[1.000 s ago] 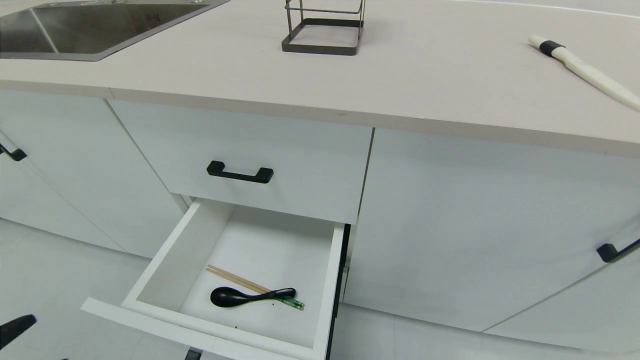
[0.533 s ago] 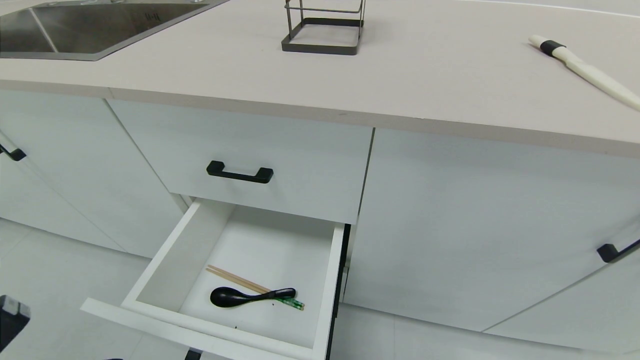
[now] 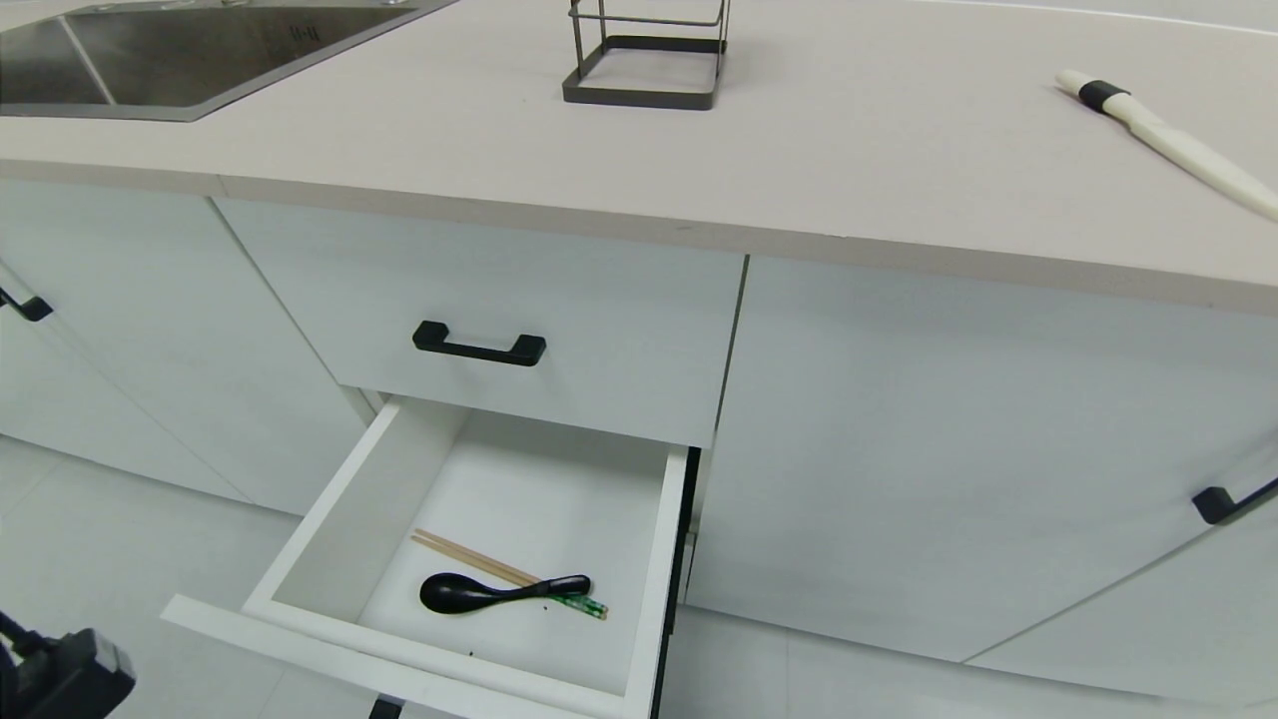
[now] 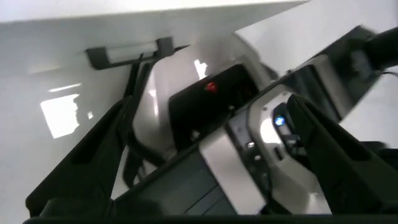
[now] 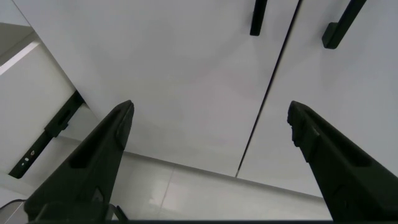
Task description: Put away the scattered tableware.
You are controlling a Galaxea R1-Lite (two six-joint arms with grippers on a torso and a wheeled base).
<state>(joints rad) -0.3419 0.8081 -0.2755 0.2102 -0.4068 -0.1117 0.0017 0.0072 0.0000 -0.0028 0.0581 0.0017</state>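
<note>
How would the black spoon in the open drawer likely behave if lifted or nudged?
The black spoon looks glossy and smooth, so it may be slippery. Its thin handle crosses the chopsticks, so a nudge would probably shift them too. It seems rigid, and its rounded bowl might let it rock on the drawer floor.

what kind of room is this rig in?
Looks like a kitchen: steel sink set in a countertop, and an open drawer holding a black spoon and chopsticks.
</note>
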